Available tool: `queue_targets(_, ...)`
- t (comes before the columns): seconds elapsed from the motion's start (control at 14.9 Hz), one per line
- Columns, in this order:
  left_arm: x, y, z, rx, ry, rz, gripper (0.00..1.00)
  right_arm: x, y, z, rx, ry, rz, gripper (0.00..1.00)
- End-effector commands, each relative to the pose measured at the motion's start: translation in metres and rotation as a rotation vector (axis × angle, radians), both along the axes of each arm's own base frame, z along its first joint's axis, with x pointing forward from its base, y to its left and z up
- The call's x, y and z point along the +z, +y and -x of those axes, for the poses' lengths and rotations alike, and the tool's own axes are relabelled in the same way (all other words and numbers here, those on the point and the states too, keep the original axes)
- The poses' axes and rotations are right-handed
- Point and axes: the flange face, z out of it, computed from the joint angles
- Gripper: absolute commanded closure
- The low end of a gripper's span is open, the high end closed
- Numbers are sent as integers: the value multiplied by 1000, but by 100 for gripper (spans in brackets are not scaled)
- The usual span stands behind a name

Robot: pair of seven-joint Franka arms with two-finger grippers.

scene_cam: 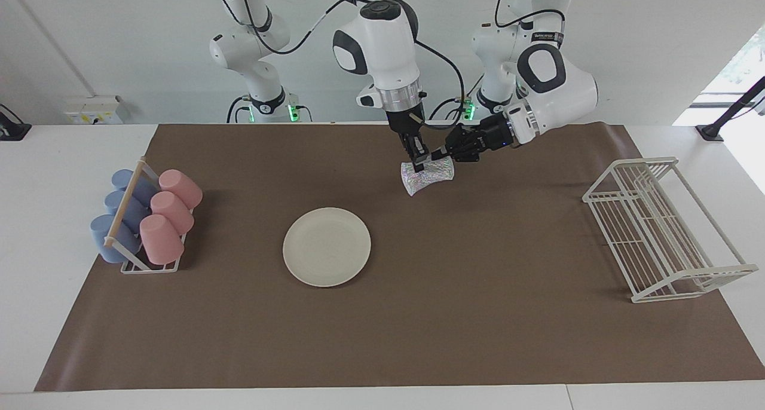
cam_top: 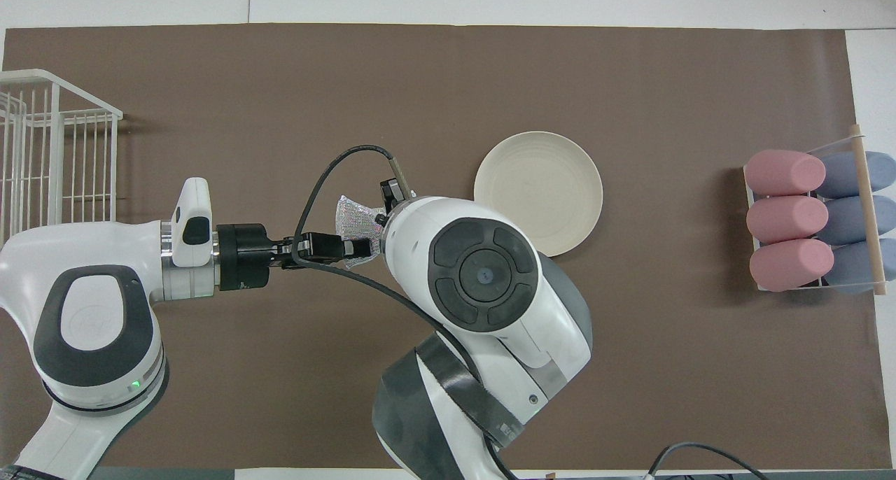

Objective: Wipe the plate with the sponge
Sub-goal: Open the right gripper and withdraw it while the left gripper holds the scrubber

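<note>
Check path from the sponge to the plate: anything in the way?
Nothing visible. The speckled silvery sponge hangs over bare brown mat, gripped by both the right claw and left claw. The round cream plate lies farther from the robots, only mat between them.

Right gripper [scene_cam: 420, 164] points down, left gripper [scene_cam: 442, 154] reaches sideways, both fingers pinched together
</note>
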Motion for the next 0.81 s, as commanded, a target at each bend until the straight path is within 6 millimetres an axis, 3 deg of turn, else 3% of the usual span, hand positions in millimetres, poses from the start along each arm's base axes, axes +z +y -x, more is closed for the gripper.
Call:
queue_targets(0.0,-1,5,0,21,9,9,100,-3,-25,-20,70,-32,45,0)
queue_targets(0.2,-1,5,0,24,9,8,100,9,-81,-50,169,-71,98,0)
queue_targets(0.47,-3,8,-2,26,9,-19,100,23,-181,-80,462,-66,219,0)
queue_targets(0.74,16,12,-10,-8,43,-236,100,47,-271,-80,745,-11,290,0)
